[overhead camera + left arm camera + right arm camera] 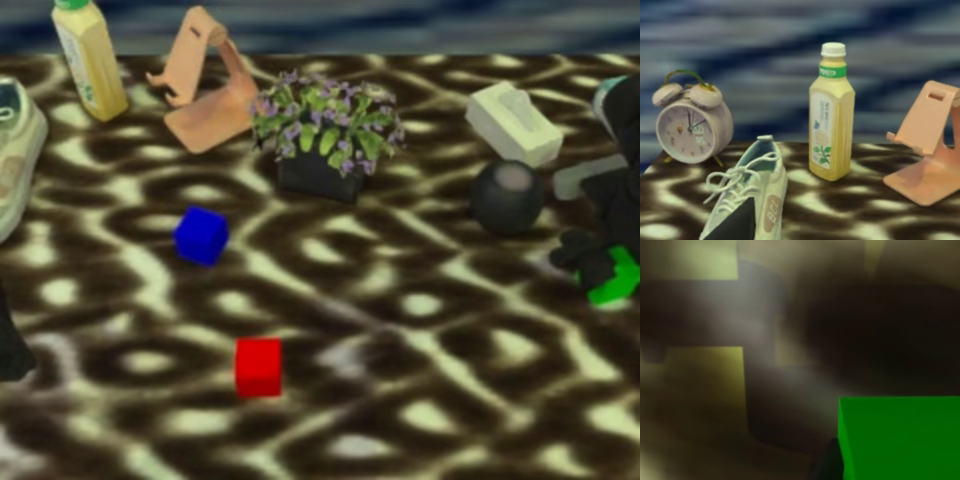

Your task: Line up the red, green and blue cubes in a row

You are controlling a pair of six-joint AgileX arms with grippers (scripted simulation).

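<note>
The jaws of the right gripper [600, 268] sit down at the green cube [618, 278], at the right edge of the tabletop [420, 400], but how they stand cannot be told: the dark gripper body covers most of the cube from above, and the right wrist view shows only a large green face [900, 437] close to the camera, with blurred tabletop behind it. Whether the cube is gripped or merely beside the fingers is unclear.

The left arm [12, 345] is parked at the left edge, only a dark sliver of it showing in the top view; of its jaws only a dark finger is visible, at the bottom of the left wrist view.

The blue cube [201, 236] lies on the left half of the tabletop, in front of and to the left of the flower pot [325, 135]. The red cube [258, 366] lies nearer the front edge, a little to the right of the blue one and apart from it. The green cube is well apart from both, far to the right.

A dark ball [508, 197] rests near the right gripper, just behind it and to the left, with a pale box [514, 123] behind the ball. Along the back stand a yellow bottle [831, 112] and a peach phone stand [930, 150]. A sneaker [747, 200] lies at the left edge, and the left wrist view also shows an alarm clock [690, 122] beyond the sneaker.
</note>
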